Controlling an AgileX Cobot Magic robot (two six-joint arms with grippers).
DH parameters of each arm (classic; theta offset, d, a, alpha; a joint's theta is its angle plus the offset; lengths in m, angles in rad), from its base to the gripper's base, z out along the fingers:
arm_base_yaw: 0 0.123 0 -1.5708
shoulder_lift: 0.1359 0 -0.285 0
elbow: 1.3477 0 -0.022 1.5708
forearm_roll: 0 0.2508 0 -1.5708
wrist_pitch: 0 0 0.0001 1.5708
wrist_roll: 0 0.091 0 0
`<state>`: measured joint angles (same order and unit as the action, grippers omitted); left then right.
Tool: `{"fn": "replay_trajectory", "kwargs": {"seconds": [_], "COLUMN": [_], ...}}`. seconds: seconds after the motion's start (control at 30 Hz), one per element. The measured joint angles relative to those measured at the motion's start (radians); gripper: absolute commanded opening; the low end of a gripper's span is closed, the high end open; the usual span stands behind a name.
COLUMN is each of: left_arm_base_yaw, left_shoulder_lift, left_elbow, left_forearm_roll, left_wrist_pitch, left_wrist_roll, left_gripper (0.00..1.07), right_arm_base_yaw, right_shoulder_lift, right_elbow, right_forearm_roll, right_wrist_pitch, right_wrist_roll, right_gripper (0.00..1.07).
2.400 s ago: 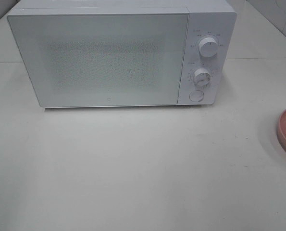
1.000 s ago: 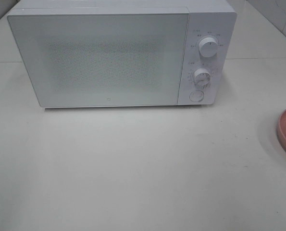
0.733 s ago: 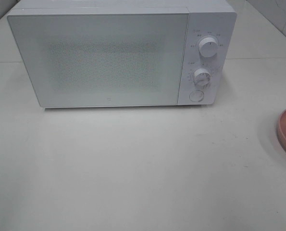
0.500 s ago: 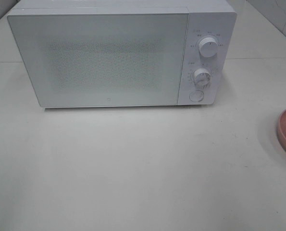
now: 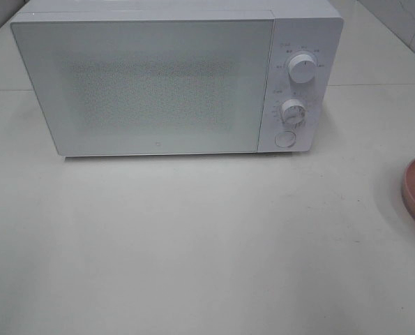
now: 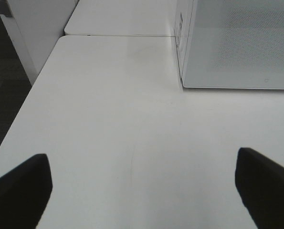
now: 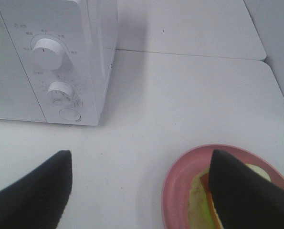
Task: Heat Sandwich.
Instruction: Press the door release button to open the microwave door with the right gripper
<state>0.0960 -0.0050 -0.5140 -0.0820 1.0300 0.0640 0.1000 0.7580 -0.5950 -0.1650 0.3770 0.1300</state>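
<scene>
We see nothing moved over the last moments, so we judge heating unstarted: left pincer (image 6: 142,155) and right pincer (image 7: 141,157) both gape empty, the sandwich (image 7: 201,200) lies on its pink plate (image 7: 177,179) partly beneath one right-pincer finger, the shut microwave (image 5: 151,84) ahead.

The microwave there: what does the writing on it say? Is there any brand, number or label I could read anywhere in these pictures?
Nothing here can be read.
Around the upper knob: small grey labels, too small and blurred to read.
Around the lower knob: a ring of tiny marks, unreadable.
On the microwave door: one tiny mark near its lower edge, too small to make out.
On the pink plate: no writing visible.
</scene>
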Motion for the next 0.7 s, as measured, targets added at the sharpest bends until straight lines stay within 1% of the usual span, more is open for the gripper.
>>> {"fn": "replay_trajectory", "kwargs": {"seconds": [0.1,0.13,0.23,0.33,0.53,0.63,0.67,0.7], "left_arm_base_yaw": [0.000,0.000,0.000,0.000,0.000,0.000,0.000,0.000], "left_shoulder_lift": [0.000,0.000,0.000,0.000,0.000,0.000,0.000,0.000], "left_elbow": [0.000,0.000,0.000,0.000,0.000,0.000,0.000,0.000], "left_forearm_roll": [0.000,0.000,0.000,0.000,0.000,0.000,0.000,0.000], "left_wrist_pitch": [0.000,0.000,0.000,0.000,0.000,0.000,0.000,0.000], "left_wrist_roll": [0.000,0.000,0.000,0.000,0.000,0.000,0.000,0.000], "left_gripper": [0.98,0.98,0.98,0.98,0.98,0.98,0.98,0.98], "right_arm_base_yaw": [0.000,0.000,0.000,0.000,0.000,0.000,0.000,0.000], "right_shoulder_lift": [0.033,0.069,0.108,0.185,0.277,0.332,0.332,0.345], "right_elbow": [0.000,0.000,0.000,0.000,0.002,0.034,0.034,0.046], "right_forearm_roll": [0.000,0.000,0.000,0.000,0.000,0.000,0.000,0.000], "right_wrist_pitch": [-0.039,-0.083,-0.126,-0.204,-0.310,-0.452,-0.452,-0.493], "right_wrist_roll": [0.000,0.000,0.000,0.000,0.001,0.001,0.001,0.001], "right_gripper": [0.76,0.76,0.76,0.76,0.76,0.76,0.76,0.76]}}
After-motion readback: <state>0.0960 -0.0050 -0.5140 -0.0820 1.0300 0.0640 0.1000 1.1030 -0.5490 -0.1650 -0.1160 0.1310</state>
